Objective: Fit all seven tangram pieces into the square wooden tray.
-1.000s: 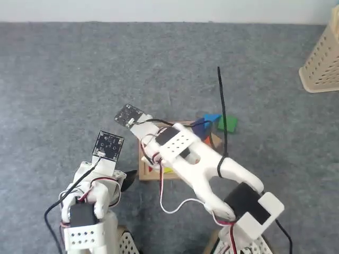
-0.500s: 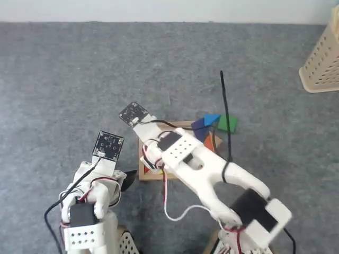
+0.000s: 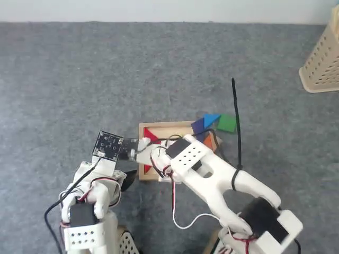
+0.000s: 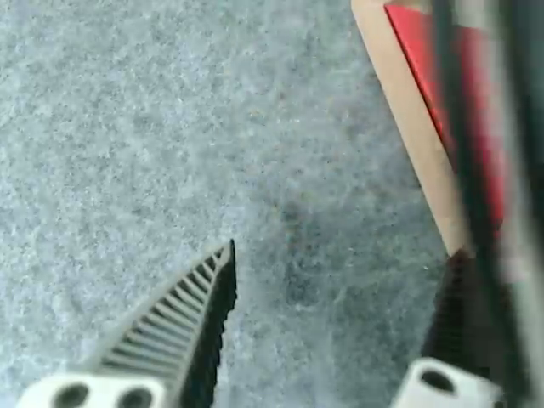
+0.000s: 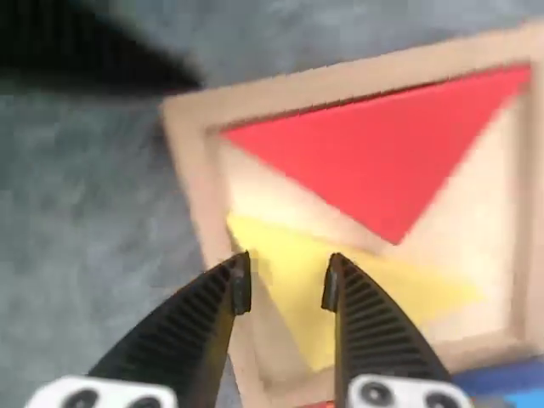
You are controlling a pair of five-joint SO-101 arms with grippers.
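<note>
Nearest me, my left pincer (image 4: 340, 255) is spread wide over the grey tabletop (image 3: 106, 69), just left of the square wooden tray (image 5: 191, 170). My right pincer (image 5: 287, 272) hangs over the tray's near side, narrowly parted and pinching nothing. It's above the yellow triangle (image 5: 399, 289), which lies inside beside the red triangle (image 5: 382, 161). At the far right corner, purple (image 3: 198, 125), blue (image 3: 212, 119) and green (image 3: 227, 123) pieces cluster on the tabletop.
</note>
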